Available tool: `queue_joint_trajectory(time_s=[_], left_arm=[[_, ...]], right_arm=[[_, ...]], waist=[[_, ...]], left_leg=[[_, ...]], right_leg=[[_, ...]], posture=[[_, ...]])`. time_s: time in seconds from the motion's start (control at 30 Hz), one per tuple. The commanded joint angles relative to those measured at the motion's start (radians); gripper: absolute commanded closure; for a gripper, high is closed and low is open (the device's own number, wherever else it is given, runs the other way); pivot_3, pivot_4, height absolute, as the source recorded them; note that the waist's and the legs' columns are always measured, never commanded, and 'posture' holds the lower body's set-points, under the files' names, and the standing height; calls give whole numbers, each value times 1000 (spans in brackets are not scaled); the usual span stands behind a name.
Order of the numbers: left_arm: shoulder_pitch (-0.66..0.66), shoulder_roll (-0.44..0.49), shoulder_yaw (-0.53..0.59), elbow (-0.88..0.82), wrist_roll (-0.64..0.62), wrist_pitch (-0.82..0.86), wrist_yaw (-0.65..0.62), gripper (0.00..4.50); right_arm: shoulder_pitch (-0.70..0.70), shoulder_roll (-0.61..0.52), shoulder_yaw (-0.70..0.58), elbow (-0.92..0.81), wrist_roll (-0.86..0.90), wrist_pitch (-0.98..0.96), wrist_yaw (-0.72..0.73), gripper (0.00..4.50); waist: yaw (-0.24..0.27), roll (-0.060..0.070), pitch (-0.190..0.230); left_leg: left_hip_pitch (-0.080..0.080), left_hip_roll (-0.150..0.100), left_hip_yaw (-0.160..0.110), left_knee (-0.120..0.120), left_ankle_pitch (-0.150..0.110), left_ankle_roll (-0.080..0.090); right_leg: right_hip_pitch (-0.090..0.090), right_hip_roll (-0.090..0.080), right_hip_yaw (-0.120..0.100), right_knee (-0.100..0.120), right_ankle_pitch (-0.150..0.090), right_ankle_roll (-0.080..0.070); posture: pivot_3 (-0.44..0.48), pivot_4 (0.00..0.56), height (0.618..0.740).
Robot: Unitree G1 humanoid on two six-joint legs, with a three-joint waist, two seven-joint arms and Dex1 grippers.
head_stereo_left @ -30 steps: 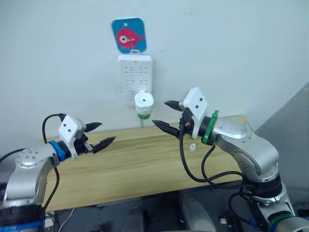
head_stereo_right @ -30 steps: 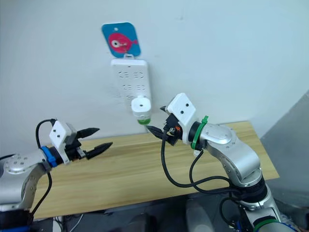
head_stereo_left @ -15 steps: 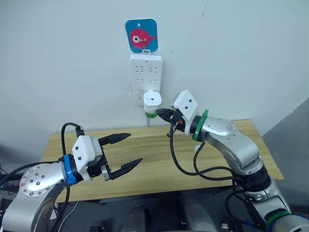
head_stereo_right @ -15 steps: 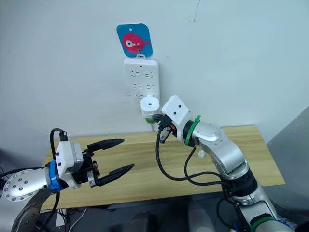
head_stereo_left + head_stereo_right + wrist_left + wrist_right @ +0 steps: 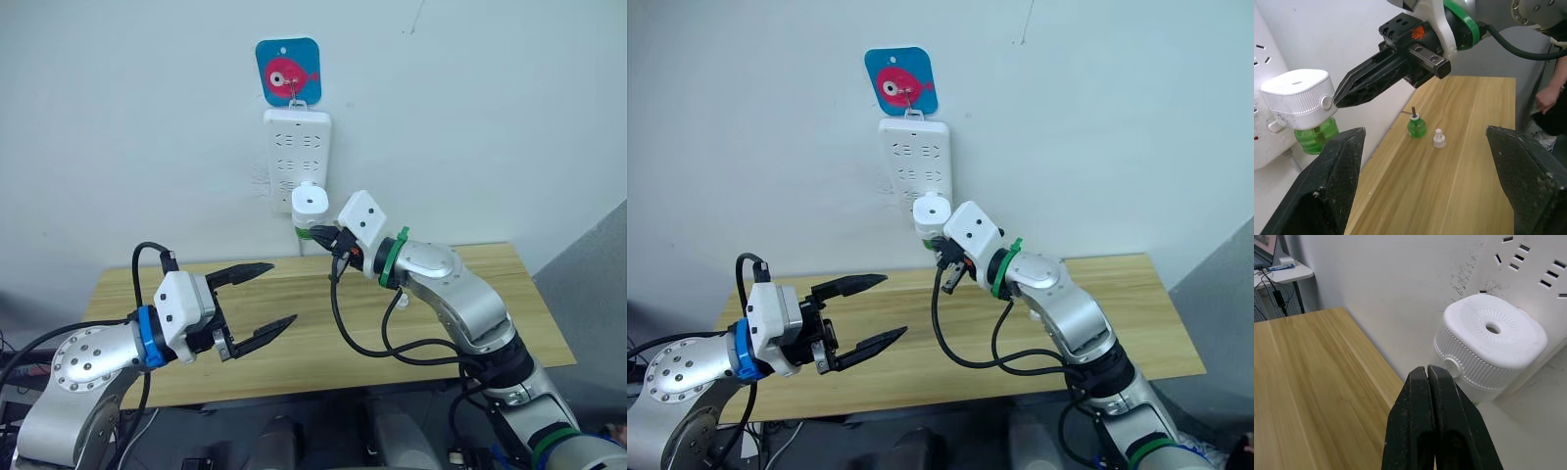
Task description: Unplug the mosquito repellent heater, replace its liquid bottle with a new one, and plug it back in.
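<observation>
Right pincer [image 5: 1436,377] pressed closed, tip by the ribbed white heater [image 5: 1488,350], left pincer [image 5: 257,297] wide open over the wooden worktop [image 5: 431,328]

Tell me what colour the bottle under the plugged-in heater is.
Translucent green; the liquid bottle under the white heater shows best in the left wrist view.

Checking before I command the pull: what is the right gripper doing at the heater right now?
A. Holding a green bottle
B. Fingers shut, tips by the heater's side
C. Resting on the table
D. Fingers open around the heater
B: the right gripper has its fingers pressed together, tips beside the mosquito repellent heater, which sits plugged into the power strip.
</observation>
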Motion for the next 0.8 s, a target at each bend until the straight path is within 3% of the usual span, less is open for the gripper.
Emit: queue_joint_trajectory(time_s=[0.03,0.8], left_arm=[[-18,3,-13,-14,-3,-24,-2,343],[-67,7,-49,14,9,-18,3,343]], right_arm=[[-19,17,-17,2,-21,-26,-19,4438],[-25,83,-53,34,-61,-14,-88,4438]], waist=[[0,0,0],[-2,0,0]], left_leg=[[0,0,0,0,0,0],[0,0,0,0,0,0]], right_leg=[[0,0,0,0,0,0],[0,1,0,0,0,0]], posture=[[-103,147,730],[-109,148,730]])
